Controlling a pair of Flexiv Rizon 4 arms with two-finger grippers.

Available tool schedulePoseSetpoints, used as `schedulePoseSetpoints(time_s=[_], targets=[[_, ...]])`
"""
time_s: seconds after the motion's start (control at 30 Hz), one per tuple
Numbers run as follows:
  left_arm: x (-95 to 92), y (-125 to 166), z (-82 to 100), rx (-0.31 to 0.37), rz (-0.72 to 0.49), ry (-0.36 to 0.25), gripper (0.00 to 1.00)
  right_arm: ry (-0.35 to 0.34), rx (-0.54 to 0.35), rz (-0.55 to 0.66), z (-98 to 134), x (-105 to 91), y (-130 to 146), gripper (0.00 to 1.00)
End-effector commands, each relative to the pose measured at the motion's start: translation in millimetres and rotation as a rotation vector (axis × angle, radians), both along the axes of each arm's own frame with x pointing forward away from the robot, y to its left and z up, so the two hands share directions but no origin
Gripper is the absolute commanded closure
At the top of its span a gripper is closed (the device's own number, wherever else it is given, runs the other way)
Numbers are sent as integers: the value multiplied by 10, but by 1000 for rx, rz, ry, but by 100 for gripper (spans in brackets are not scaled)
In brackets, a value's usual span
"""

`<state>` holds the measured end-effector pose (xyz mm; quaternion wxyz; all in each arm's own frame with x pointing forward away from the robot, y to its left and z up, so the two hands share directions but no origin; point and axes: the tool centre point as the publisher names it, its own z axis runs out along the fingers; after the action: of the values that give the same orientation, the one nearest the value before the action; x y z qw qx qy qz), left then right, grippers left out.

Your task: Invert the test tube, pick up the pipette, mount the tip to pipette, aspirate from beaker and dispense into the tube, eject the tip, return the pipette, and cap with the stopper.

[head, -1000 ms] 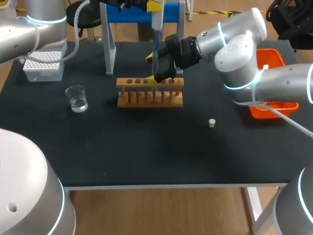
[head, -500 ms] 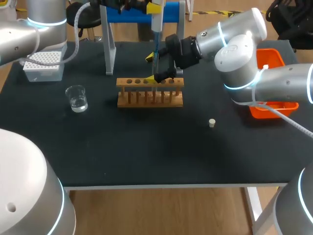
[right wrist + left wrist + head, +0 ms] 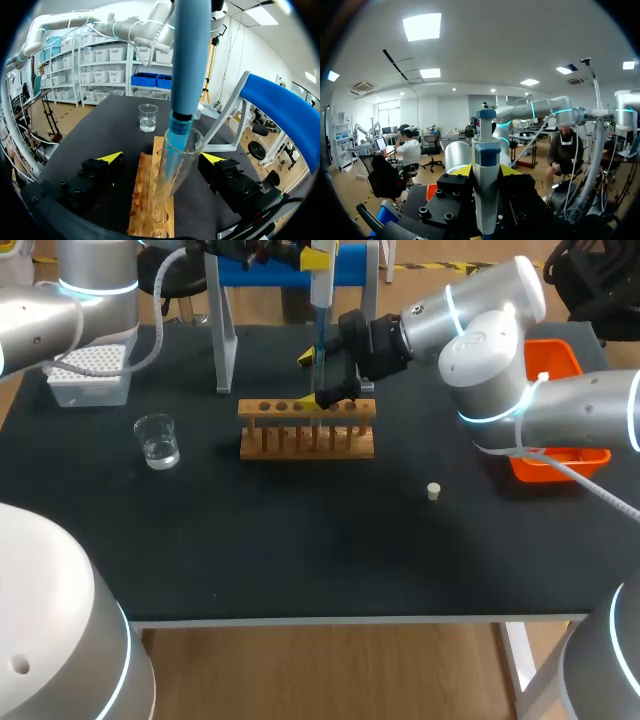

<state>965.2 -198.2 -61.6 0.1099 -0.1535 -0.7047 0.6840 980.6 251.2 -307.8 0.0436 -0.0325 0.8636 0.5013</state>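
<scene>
left arm (image 3: 70, 300) holds the pipette (image 3: 485, 165) upright over the wooden rack (image 3: 307, 427), which sits mid-width on the desk (image 3: 300, 550) toward its far edge. its jaws are clamped on the pipette body from both sides. the blue tip (image 3: 176, 135) is down inside the mouth of the test tube (image 3: 169, 187), and the tube stands in a rack hole. right arm (image 3: 480, 330) comes in from the right edge, jaws wide apart either side of the tube, touching neither tube nor tip as far as the wrist view shows. reads as the dispense step; can't tell if any liquid is in the tube. beaker (image 3: 157, 440) with water is toward the left edge, stopper (image 3: 433, 491) lies right of centre, tip box (image 3: 88, 370) is in the far left corner, orange bin (image 3: 562, 358) is at the right edge. risks: the tip looks off-centre, close to the tube wall, and nothing grips the tube, so a sideways nudge from the left arm could lever it over or crack it. if the tip wedges, lifting out could drag the tube from the rack. the pipette shaft runs between the right jaws, so closing them off-line could knock the tip. a fast plunger press could splash out of the narrow mouth.
</scene>
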Motion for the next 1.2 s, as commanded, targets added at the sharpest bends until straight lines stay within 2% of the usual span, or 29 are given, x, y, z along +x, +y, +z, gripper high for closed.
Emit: schedulePoseSetpoints(time_s=[0.03, 1.2], targets=[[23, 6, -22, -4, -4, 2, 100, 1, -2, 0, 5, 1, -4, 0], [61, 28, -114, -8, -5, 30, 100, 1, -2, 0, 5, 1, -4, 0]])
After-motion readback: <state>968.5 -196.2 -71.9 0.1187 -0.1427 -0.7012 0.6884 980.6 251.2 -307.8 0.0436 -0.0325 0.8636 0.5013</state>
